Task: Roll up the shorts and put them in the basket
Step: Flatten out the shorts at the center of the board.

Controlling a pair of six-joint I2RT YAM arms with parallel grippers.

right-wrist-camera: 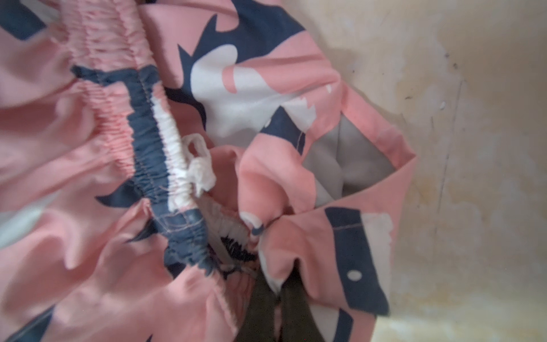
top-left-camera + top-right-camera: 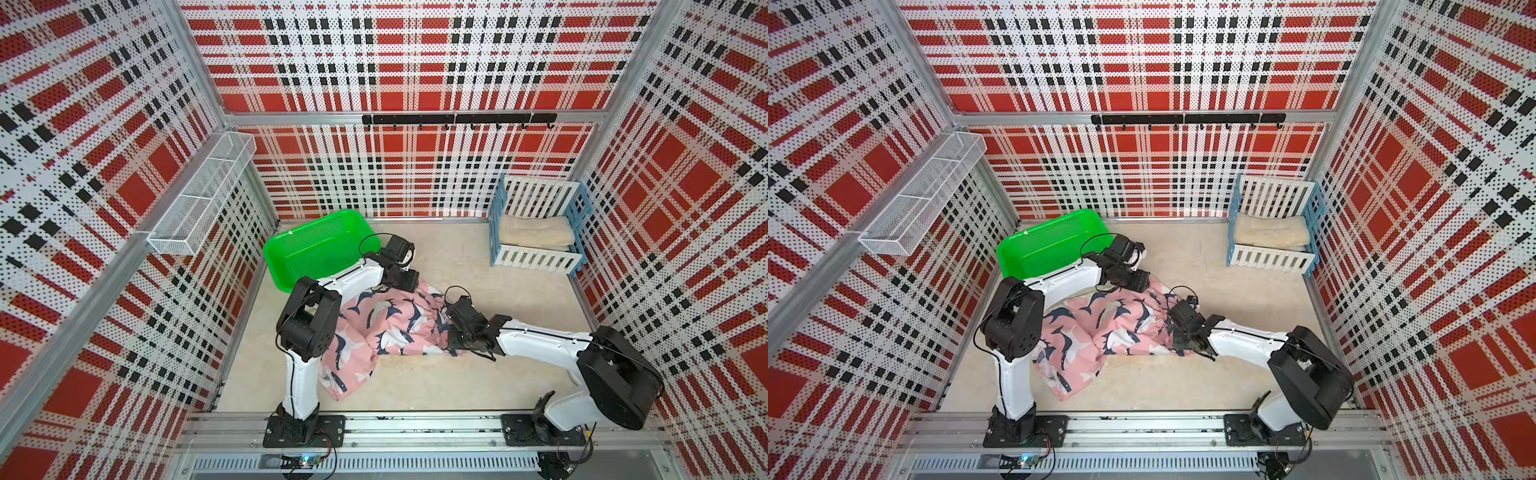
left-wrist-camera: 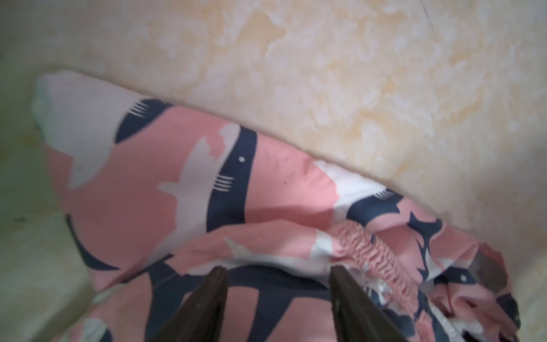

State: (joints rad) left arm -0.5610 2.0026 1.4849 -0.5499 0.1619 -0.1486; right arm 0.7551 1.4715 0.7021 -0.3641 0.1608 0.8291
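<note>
The pink shorts [image 2: 382, 324] [image 2: 1100, 328] with navy-and-white sharks lie crumpled on the beige floor between the two arms. My left gripper [image 2: 409, 286] [image 2: 1140, 286] is at their far edge beside the green basket. In the left wrist view it [image 3: 278, 268] is open, its two dark fingers spread just above a fold of the shorts [image 3: 177, 177] near the gathered waistband. My right gripper [image 2: 451, 332] [image 2: 1177, 332] is at the right end of the shorts. In the right wrist view it [image 1: 278, 284] is shut on a pinch of the shorts [image 1: 88, 148] by the elastic waistband.
A green basket [image 2: 316, 249] stands at the back left, touching the left arm. A blue-and-white slatted crate [image 2: 536, 257] holding a folded beige towel [image 2: 532, 232] sits at the back right. A wire shelf [image 2: 199, 199] hangs on the left wall, and a black hook rail [image 2: 457, 119] runs along the back wall.
</note>
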